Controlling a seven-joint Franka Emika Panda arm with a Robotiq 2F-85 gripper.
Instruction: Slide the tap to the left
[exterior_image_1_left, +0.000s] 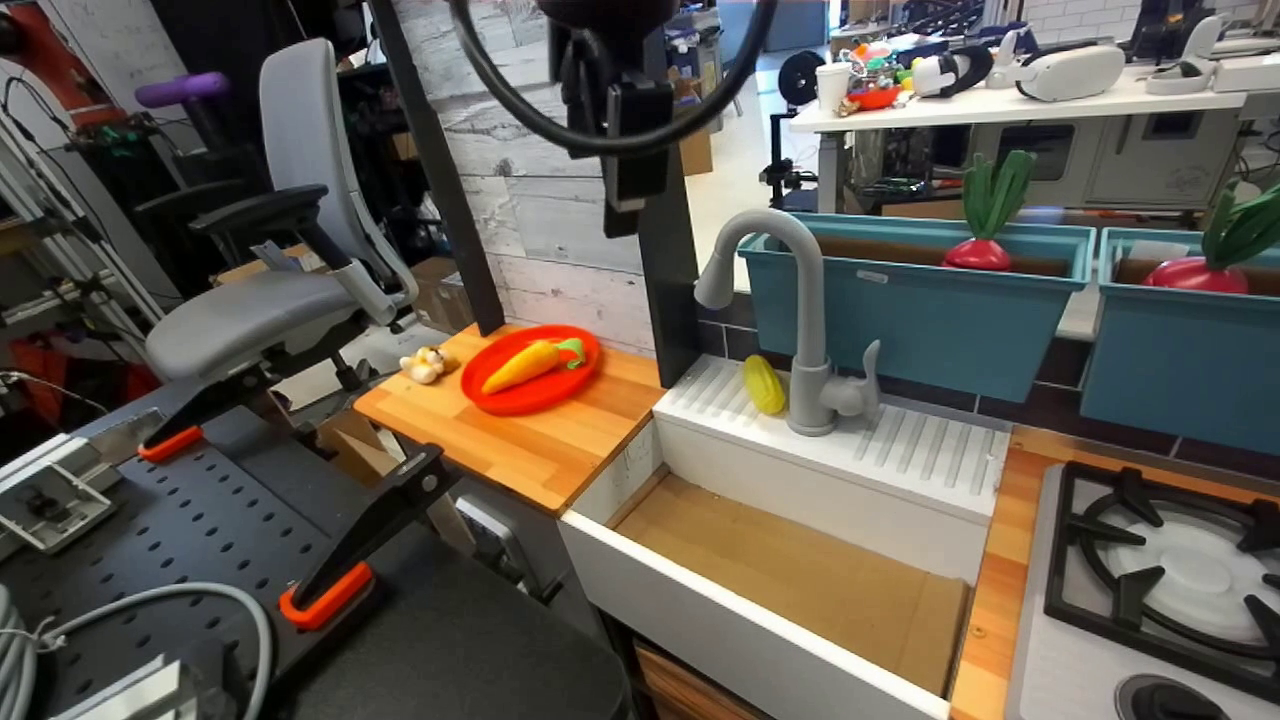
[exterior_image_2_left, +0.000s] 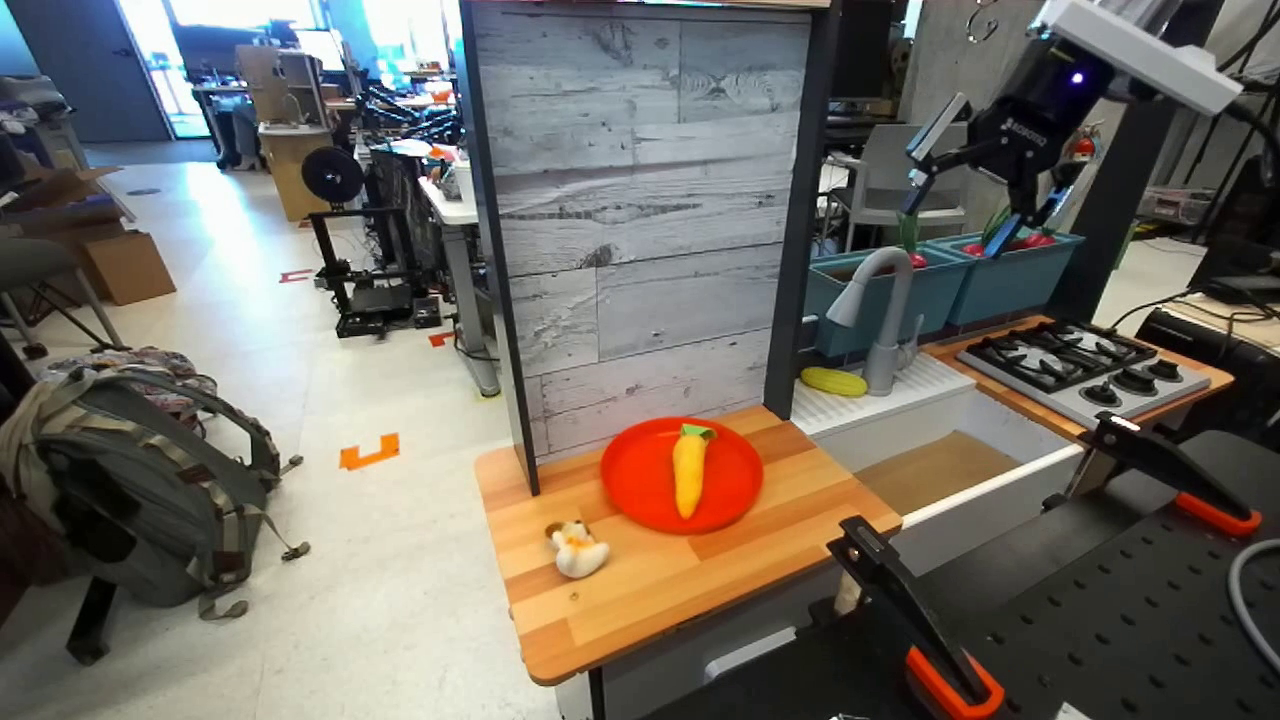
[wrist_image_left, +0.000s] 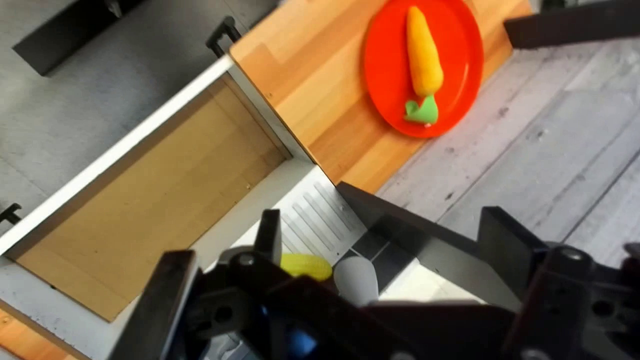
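The tap (exterior_image_1_left: 810, 310) is a matte grey gooseneck faucet standing upright behind the sink. It shows in both exterior views (exterior_image_2_left: 888, 320). Its spout head points left, over the ridged ledge by the yellow piece, in both. Its small lever handle (exterior_image_1_left: 870, 375) stands at the base, on the right. My gripper (exterior_image_2_left: 962, 185) hangs in the air above the tap, apart from it, and also shows in an exterior view (exterior_image_1_left: 622, 205). In the wrist view the jaws (wrist_image_left: 385, 225) are wide open with nothing held. The grey spout head (wrist_image_left: 356, 279) shows there low between the fingers; the rest is hidden.
A yellow corn-like piece (exterior_image_1_left: 764, 385) lies beside the tap's base. The white sink (exterior_image_1_left: 760, 620) is in front. Teal planters (exterior_image_1_left: 900, 330) stand close behind. A dark post (exterior_image_1_left: 668, 220) and wood-pattern panel rise left. A red plate (exterior_image_2_left: 640, 490) holds a toy carrot; a stove (exterior_image_2_left: 1090, 365) is right.
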